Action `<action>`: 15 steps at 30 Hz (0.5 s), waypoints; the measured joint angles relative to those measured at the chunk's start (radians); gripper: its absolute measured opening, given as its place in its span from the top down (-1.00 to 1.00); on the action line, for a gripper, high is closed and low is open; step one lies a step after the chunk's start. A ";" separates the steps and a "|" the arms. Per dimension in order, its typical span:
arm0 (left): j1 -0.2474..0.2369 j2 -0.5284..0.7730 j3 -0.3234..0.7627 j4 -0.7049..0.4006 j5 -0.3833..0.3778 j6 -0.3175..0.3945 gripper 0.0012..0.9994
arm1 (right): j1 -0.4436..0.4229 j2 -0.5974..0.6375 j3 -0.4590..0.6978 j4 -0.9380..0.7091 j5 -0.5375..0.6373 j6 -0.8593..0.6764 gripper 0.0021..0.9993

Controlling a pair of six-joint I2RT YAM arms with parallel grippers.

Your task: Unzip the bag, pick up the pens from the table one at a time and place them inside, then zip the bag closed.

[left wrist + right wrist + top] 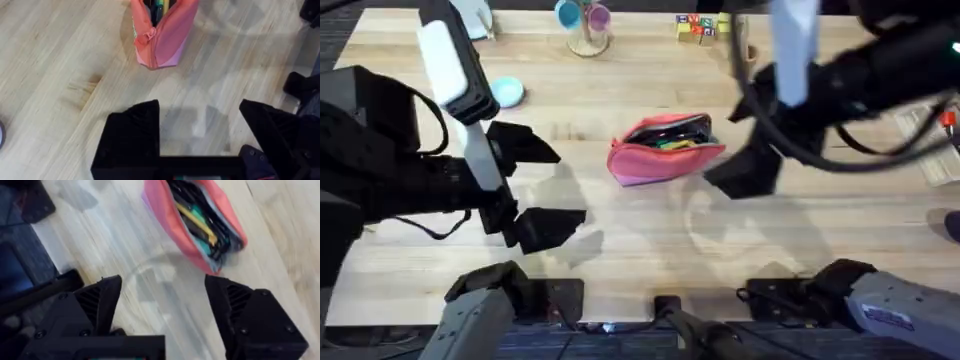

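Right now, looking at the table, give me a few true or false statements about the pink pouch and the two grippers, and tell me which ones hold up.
1. The bag is zipped shut. False: its top gapes open, showing the dark lining.
2. A yellow pen lies inside the bag. True.
3. The left gripper is clamped on the bag. False: its fingers are spread and empty, with bare table between it and the bag.
4. The right gripper is open and holds nothing. True.
5. A light blue round object sits on the table beyond the left arm. True.
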 joint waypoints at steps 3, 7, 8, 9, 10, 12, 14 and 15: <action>0.000 0.000 0.000 0.000 0.000 0.000 -0.99 | 0.044 0.082 0.060 0.003 0.000 -0.004 -0.99; 0.000 0.000 0.000 0.000 0.000 0.000 -0.99 | 0.092 0.177 0.123 0.008 -0.001 -0.035 -0.99; 0.000 0.000 0.000 0.000 0.000 0.000 -0.99 | 0.102 0.196 0.136 0.009 -0.001 -0.048 -0.99; 0.000 0.000 0.000 0.000 0.000 0.000 -0.99 | 0.113 0.217 0.147 0.013 -0.001 -0.063 -0.99; 0.000 0.000 0.000 0.000 0.000 0.000 -0.99 | 0.121 0.232 0.153 0.019 -0.001 -0.073 -0.99; 0.000 0.000 0.000 0.000 0.000 0.000 -0.99 | 0.138 0.265 0.161 0.036 -0.002 -0.091 -0.99; 0.000 0.000 0.000 0.000 0.000 0.000 -0.99 | 0.152 0.297 0.161 0.054 -0.004 -0.101 -0.99; 0.000 0.000 0.000 0.000 0.000 0.000 -0.99 | 0.159 0.313 0.161 0.065 -0.004 -0.103 -0.99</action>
